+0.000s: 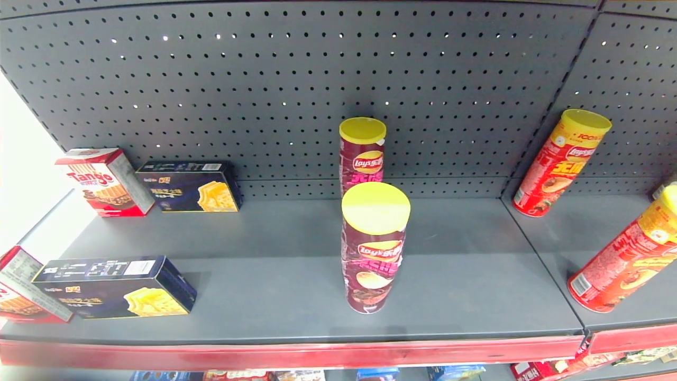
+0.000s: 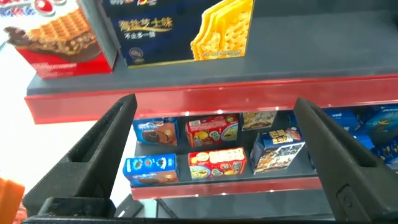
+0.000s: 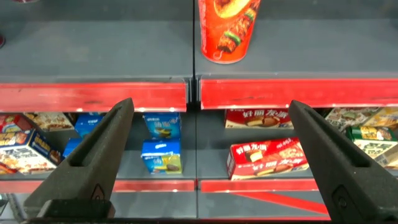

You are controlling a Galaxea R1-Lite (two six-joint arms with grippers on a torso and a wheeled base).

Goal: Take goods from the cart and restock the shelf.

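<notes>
Jaws wide apart on L gripper, R gripper alike

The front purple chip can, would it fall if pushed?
Probably: the front purple chip can stands tall and narrow on the shelf, so a high push may tip it. Once down, its round body would likely roll.

1. A dark grey perforated back panel rises behind the grey shelf board.
2. A glossy red strip edges its front.
3. Bright white light shows past the left end.
</notes>
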